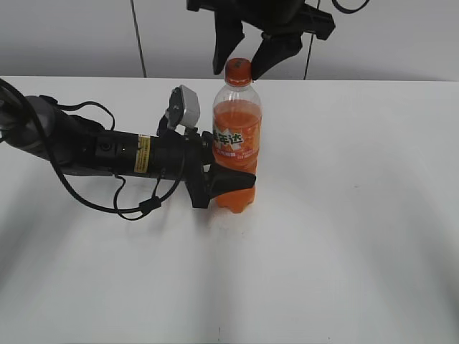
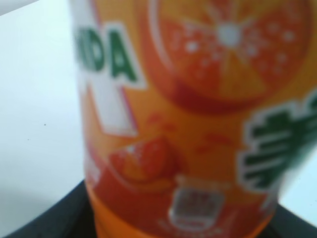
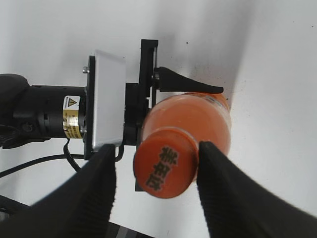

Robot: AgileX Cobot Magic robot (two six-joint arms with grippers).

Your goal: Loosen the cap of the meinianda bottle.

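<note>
The meinianda bottle (image 1: 237,136) stands upright on the white table, its orange cap (image 1: 238,70) on top. My left gripper (image 1: 231,183) reaches in from the left and is shut on the bottle's ridged lower body. In the left wrist view the orange label of the bottle (image 2: 188,99) fills the picture. My right gripper (image 1: 244,59) hangs above, open, with a finger on each side of the cap. From the right wrist view the cap (image 3: 166,168) lies between the fingers of the right gripper (image 3: 156,151). The right finger touches its rim, and the left finger stands a little off.
The left arm (image 1: 86,147) and its looping cable (image 1: 136,208) lie along the table (image 1: 358,215) left of the bottle. The left wrist camera housing (image 3: 106,99) sits close beside the bottle. A grey wall runs behind the table.
</note>
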